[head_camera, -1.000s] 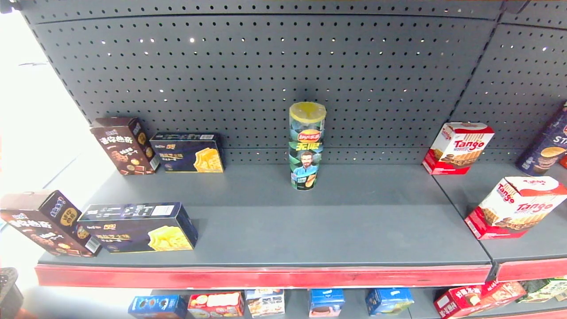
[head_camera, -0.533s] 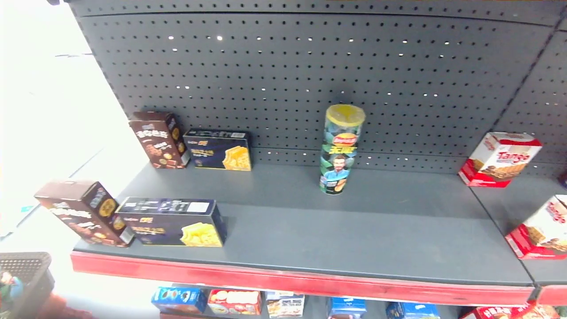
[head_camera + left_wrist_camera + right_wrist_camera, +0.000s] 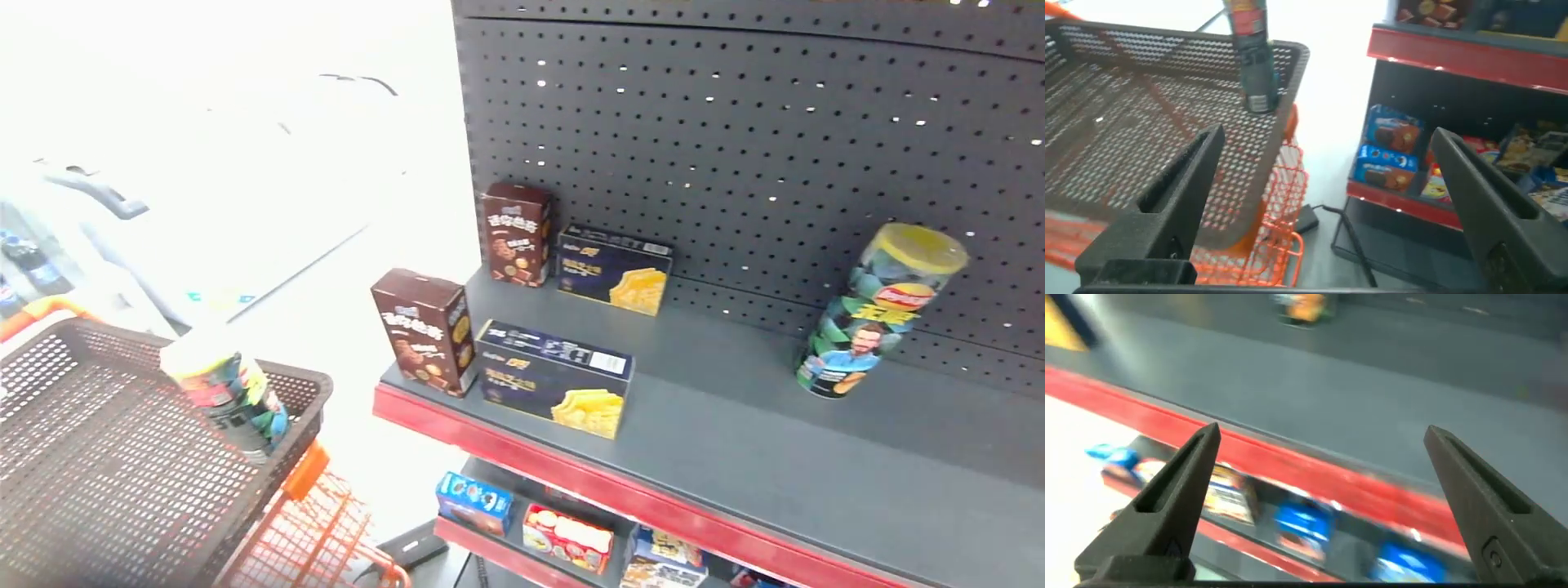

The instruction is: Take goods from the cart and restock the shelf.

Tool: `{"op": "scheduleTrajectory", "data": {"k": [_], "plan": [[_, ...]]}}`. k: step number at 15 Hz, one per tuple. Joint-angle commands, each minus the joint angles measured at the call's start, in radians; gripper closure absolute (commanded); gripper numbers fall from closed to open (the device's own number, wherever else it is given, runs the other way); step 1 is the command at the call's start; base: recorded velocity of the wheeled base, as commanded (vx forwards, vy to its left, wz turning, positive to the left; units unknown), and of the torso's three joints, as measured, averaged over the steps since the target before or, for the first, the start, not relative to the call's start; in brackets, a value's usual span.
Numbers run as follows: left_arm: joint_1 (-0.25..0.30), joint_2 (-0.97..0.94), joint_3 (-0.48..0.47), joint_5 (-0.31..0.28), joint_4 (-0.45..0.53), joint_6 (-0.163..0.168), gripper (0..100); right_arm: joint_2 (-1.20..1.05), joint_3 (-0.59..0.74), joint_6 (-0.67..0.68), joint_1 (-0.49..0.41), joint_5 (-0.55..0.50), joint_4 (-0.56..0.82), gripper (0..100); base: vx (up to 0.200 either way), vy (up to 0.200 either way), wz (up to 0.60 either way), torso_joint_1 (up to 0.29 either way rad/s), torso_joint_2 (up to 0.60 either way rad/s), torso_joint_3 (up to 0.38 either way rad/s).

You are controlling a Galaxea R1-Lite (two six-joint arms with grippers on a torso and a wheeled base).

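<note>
Head view: one can (image 3: 224, 392) is kept in the cart basket (image 3: 98, 474); a second can (image 3: 878, 314), two brown boxes (image 3: 424, 331) and two blue boxes (image 3: 555, 388) are set on the shelf (image 3: 735, 441). Left gripper (image 3: 1327, 139) and right gripper (image 3: 1319, 433) are opened wide, empty.

Left gripper (image 3: 1327, 137): is standing wide open, its two dark fingers (image 3: 1176, 204) slanting inward toward their tips and gripping nothing.
Left gripper pose: is pointing forward and somewhat downward, hanging in free air and touching nothing.
Right gripper (image 3: 1323, 434): is likewise gaping fully, its fingers (image 3: 1478, 498) slanting inward from either side with nothing held in the gap.
Right gripper pose: is pointing forward and probably tilting slightly down, though the angle is hard to judge; it is making no contact.
Finger shape: both pairs are tapering to narrow wedge tips.
</note>
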Motion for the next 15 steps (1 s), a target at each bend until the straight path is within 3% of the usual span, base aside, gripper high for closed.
{"op": "scheduleTrajectory", "data": {"k": [1, 15], "plan": [[0.0, 0.0, 0.0, 0.001, 0.0, 0.0, 0, 0.0, 0.0, 0.0, 0.0, 0.0, -0.001, 0, 0.0, 0.0, 0.0, 0.0, 0.0, 0.0], [0.0, 0.0, 0.0, -0.005, 0.0, 0.005, 0, 0.001, 0.0, 0.0, 0.0, 0.0, 0.001, 0, 0.0, 0.0, 0.0, 0.0, 0.0, 0.0]]}}
